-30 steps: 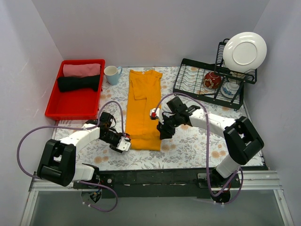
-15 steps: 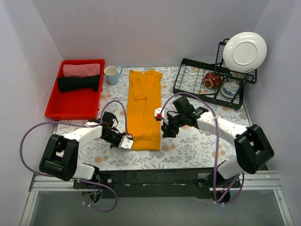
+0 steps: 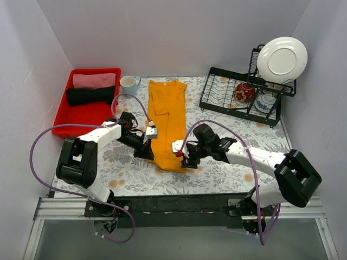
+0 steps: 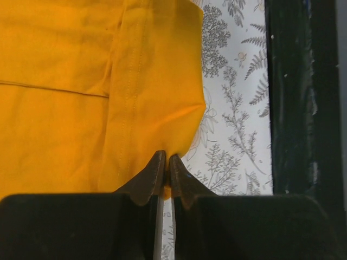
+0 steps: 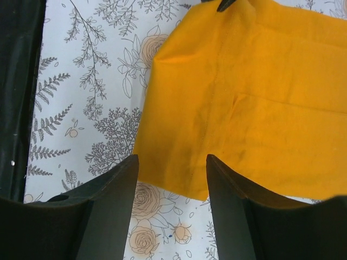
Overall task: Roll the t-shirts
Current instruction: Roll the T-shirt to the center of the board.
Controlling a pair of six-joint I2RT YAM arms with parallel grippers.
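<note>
The orange-yellow t-shirt [image 3: 167, 122] lies folded into a long narrow strip on the flowered table, neck at the far end. My left gripper [image 3: 151, 153] is at the strip's left edge near its near end. In the left wrist view it [image 4: 165, 161] is shut on the shirt's edge [image 4: 81, 81], which puckers at the pinch. My right gripper [image 3: 184, 162] is at the near right corner. In the right wrist view it [image 5: 171, 181] is open, with the shirt's corner [image 5: 260, 108] between its fingers [image 5: 108, 211], which are not touching it.
A red tray [image 3: 81, 127] at the far left holds a pink and a black rolled cloth. A pale mug [image 3: 129, 85] stands beside it. A black dish rack [image 3: 217, 100] with a white plate [image 3: 282, 58] and bowls is at the far right. A black rail [image 3: 179, 203] runs along the near table edge.
My left gripper has moved from the near left corner to the strip's left edge and shut on it. My right gripper has moved nearer, to the near right corner. The shirt's near end has skewed.
</note>
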